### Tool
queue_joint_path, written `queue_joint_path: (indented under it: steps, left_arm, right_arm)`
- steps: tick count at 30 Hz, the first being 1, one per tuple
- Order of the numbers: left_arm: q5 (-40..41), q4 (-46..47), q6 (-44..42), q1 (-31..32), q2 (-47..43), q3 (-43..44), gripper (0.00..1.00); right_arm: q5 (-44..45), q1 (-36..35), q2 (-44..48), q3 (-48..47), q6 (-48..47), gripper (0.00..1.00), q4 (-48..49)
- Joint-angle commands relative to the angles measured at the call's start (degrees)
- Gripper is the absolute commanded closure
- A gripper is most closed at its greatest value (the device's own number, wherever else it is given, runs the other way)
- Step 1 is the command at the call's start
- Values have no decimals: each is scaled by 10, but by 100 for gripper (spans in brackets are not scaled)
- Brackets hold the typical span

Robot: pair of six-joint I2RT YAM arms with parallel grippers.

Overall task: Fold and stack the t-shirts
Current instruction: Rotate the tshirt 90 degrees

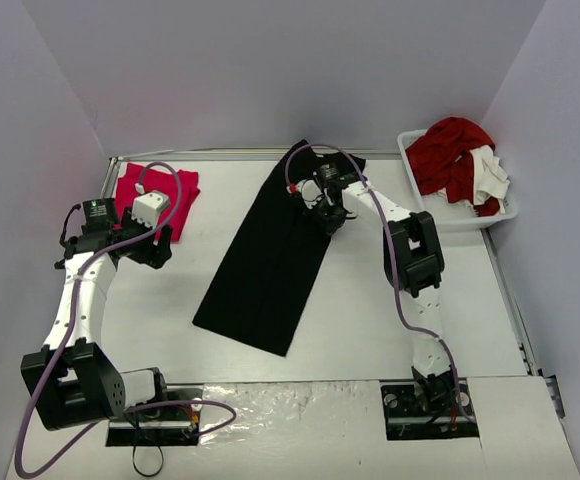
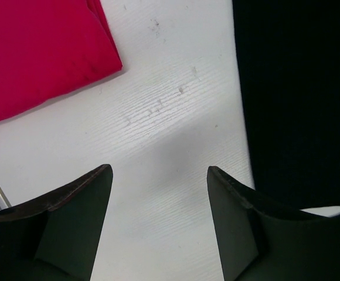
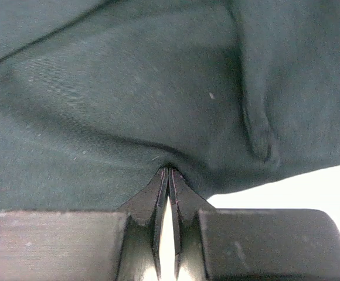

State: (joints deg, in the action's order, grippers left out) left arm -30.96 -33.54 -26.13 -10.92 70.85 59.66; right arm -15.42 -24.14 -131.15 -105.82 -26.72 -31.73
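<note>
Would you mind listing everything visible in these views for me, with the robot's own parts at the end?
black t-shirt: one, black, a long folded strip lying diagonally across the middle of the table
pink-red t-shirt: one, pink-red, folded, far left corner of the table
basket: one, white, far right corner
red cloth: a heap, count unclear, dark red, in the basket
white cloth: count unclear, white, in the basket beside the red cloth
table: one, white, under everything
left arm: one, white and black, left side, jaws open above bare table between the two shirts
right arm: one, white and black, reaching to the black t-shirt's far end, jaws shut on its cloth
</note>
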Motion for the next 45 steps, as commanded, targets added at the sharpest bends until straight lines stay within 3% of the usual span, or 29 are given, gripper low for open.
queue_joint_path:
  steps: [1,17,23,28,38,45]
  left_arm:
    - [-20,1,4,-3,3,9,36]
    - [-49,-11,3,3,16,14,35]
    - [-54,-20,-2,13,22,19,35]
    - [-46,-6,-1,14,23,11,35]
    - [33,37,31,-7,-29,-21,36]
    - [54,38,36,-27,-13,-19,36]
  right_arm:
    - [75,20,-3,-10,8,100,-18]
    - [204,63,-4,-28,21,100,-5]
    - [116,70,34,-8,11,100,-6]
    - [119,73,77,-32,1,100,-6]
    - [83,75,-51,-213,1,100,-8]
    - [53,74,-148,-276,4,100,-7]
